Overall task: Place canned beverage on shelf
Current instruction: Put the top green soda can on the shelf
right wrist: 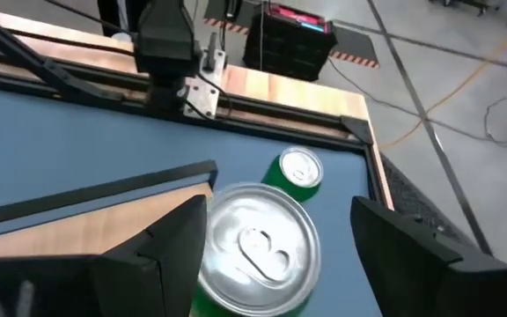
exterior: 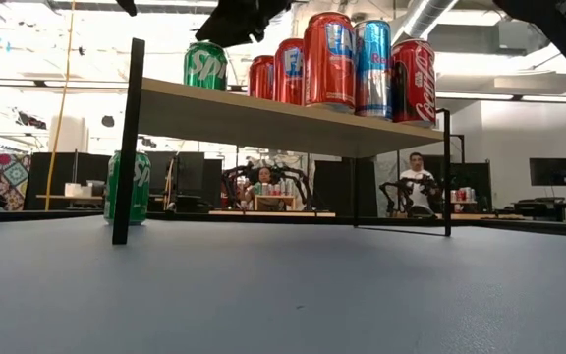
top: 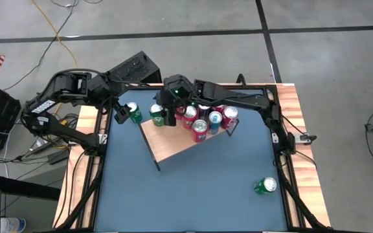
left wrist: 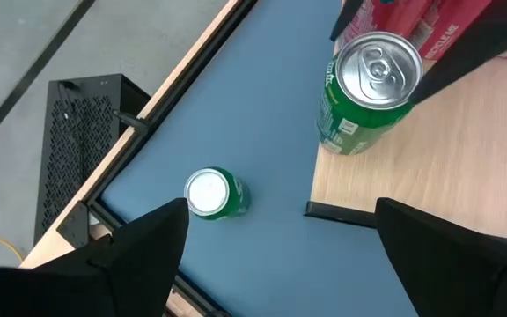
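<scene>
The right gripper (top: 168,115), fingers apart around a green drink can (top: 157,111) near the corner of the light wooden shelf (top: 173,145), could tip it off while withdrawing; the left gripper (top: 118,111), also open, hovers nearby.

You have a black vented box (top: 135,67) on the floor at eleven o'clock off the blue tabletop (top: 193,188), a yellow cable (top: 56,31) beyond it, and two seated people (exterior: 418,169) far behind.
</scene>
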Available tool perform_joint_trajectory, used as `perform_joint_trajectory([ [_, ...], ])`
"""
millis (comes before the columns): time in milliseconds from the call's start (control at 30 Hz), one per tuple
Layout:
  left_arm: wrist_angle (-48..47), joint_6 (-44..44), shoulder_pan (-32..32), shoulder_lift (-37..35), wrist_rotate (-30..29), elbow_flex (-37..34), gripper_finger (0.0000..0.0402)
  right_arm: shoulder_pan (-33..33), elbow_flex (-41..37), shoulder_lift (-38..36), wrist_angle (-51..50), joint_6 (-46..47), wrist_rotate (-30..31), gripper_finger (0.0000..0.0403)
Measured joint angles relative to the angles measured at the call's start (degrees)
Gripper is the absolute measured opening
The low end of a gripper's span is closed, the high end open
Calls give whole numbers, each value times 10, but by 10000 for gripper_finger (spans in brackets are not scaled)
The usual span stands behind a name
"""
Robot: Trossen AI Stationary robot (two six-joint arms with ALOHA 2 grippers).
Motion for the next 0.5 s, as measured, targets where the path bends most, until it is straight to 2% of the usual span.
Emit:
perform_joint_trajectory([
  [100,0,0,0,0,-2,0,350,-9,0,0,-3,12,-4,276],
  [233,0,0,0,0,-2,0,350,-19,0,0,-3,33,-49,276],
  [500,0,0,0,0,-3,0,350,-18,0,0,-13,37,-75,276],
])
